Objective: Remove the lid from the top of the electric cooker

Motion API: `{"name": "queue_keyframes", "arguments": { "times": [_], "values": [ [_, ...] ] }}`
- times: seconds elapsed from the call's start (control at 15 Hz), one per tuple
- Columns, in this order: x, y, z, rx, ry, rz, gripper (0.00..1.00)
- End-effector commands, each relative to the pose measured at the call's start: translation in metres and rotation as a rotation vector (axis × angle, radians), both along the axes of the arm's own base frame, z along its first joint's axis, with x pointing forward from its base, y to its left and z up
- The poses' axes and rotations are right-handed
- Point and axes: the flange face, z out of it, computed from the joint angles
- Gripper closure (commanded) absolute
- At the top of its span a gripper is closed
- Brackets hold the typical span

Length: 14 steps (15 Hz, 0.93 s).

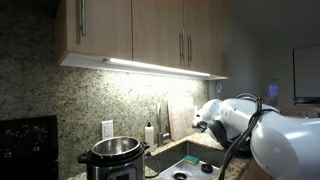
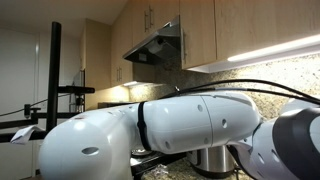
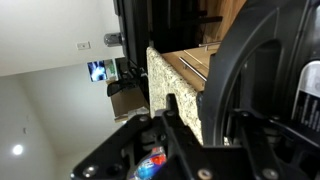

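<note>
Wrist view: gripper [image 3: 192, 118] loomed dark and close against the granite counter [image 3: 172, 72] edge.
Jaws: could not tell whether released or clenched.
Cooker [image 1: 114, 160]: stood on the counter beside the sink [image 1: 190, 158], under the cabinets [image 1: 140, 30].
Arm [image 2: 180, 120]: hid most of the cooker in an exterior view.
Lid: could not be made out.

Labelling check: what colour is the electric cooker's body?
Electric cooker: silver, black trim, in an exterior view.

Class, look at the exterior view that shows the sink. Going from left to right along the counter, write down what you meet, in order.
Black appliance → electric cooker → bottle → faucet → robot arm.
</note>
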Motion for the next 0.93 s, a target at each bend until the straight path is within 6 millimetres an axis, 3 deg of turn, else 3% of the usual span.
{"name": "queue_keyframes", "arguments": {
  "times": [0.0, 0.07, 0.13, 0.27, 0.33, 0.4, 0.53, 0.73, 0.87],
  "values": [
    [-0.007, 0.000, 0.018, 0.031, 0.022, -0.037, 0.65],
    [-0.009, 0.001, 0.017, 0.034, 0.026, -0.046, 0.64],
    [-0.010, 0.002, 0.018, 0.042, 0.029, -0.052, 0.57],
    [-0.010, 0.003, 0.021, 0.054, 0.022, -0.060, 0.60],
    [-0.010, 0.004, 0.024, 0.058, 0.019, -0.062, 0.56],
    [-0.010, 0.004, 0.026, 0.060, 0.022, -0.062, 0.84],
    [-0.007, 0.005, 0.030, 0.059, 0.029, -0.061, 0.83],
    [-0.006, 0.006, 0.035, 0.046, 0.035, -0.067, 0.98],
    [-0.007, 0.007, 0.033, 0.039, 0.043, -0.071, 0.98]
  ]
}}
